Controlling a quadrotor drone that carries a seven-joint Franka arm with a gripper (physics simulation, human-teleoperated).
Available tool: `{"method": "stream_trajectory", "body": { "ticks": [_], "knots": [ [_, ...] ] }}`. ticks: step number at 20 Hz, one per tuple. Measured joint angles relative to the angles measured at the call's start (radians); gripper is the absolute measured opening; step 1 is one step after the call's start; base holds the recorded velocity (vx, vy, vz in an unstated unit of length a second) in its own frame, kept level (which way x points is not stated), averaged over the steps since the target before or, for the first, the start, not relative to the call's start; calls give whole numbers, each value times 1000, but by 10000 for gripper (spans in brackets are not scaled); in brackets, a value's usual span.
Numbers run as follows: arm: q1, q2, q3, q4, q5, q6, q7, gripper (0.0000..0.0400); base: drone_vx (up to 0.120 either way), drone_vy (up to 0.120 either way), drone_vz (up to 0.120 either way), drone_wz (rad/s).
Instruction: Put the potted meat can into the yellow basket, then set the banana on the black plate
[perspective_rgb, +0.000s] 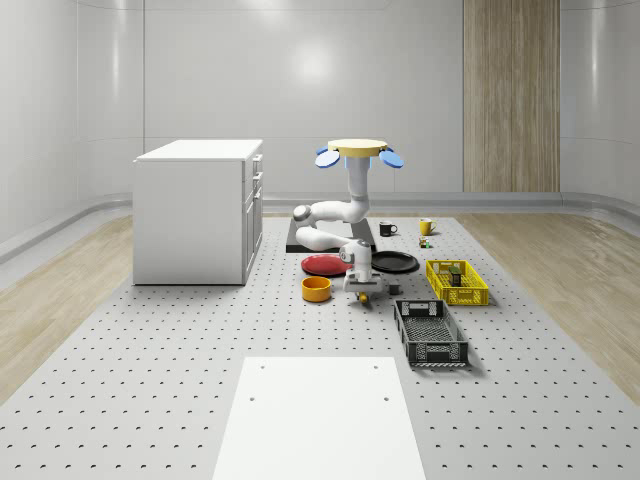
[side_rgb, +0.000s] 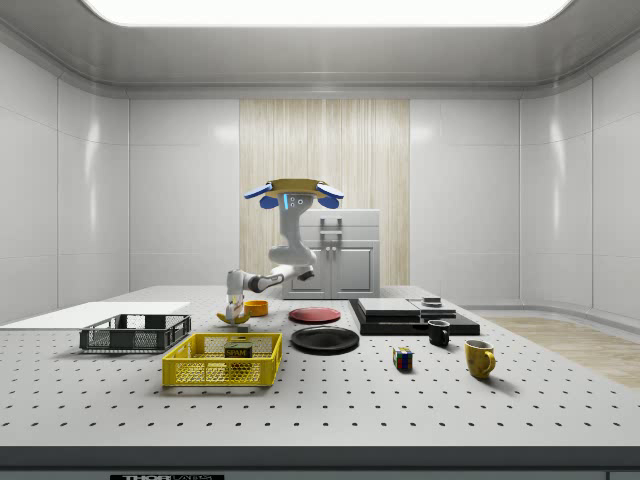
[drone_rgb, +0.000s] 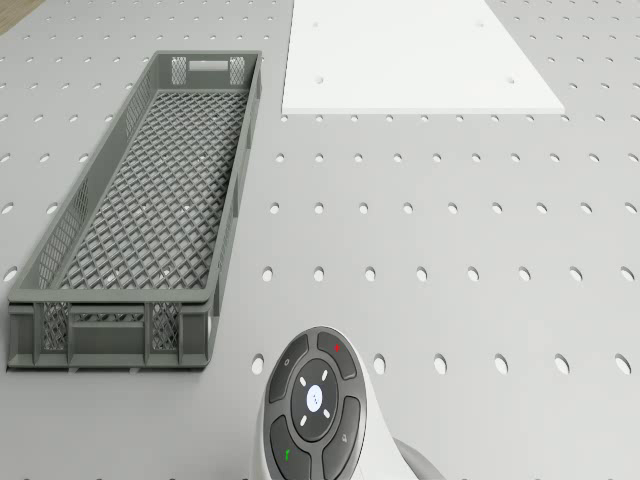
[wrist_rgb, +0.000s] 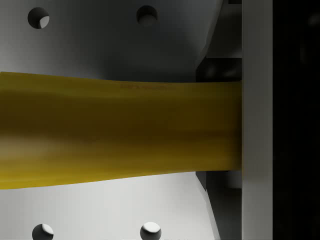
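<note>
Banana (perspective_rgb: 364, 297) sits low on the surface in the whole-scene view, under the end effector (perspective_rgb: 363, 292), beside the orange bowl (perspective_rgb: 316, 289). Side view: potted meat can (side_rgb: 238, 351) already in the yellow basket (side_rgb: 222, 360), black plate (side_rgb: 325, 340) nearby. Wrist view: banana (wrist_rgb: 120, 130) runs across and meets one finger (wrist_rgb: 257, 120); whether it's pinched, I cannot tell. Risk: a weak hold on that rounded skin lets it roll free on the lift.
</note>
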Motion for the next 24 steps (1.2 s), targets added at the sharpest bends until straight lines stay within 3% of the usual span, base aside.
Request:
{"method": "stream_trajectory", "body": {
  "ticks": [4,9,12,24],
  "knots": [
    [10,0,32,-19,28,-21,0,197,0,0,0,0],
    [21,0,78,-43,70,-47,10,200,0,0,120,0],
    [23,-1,93,-50,84,-54,15,200,-120,120,107,0],
    [22,-6,110,-56,101,-56,27,200,-120,120,0,0]
  ]
}}
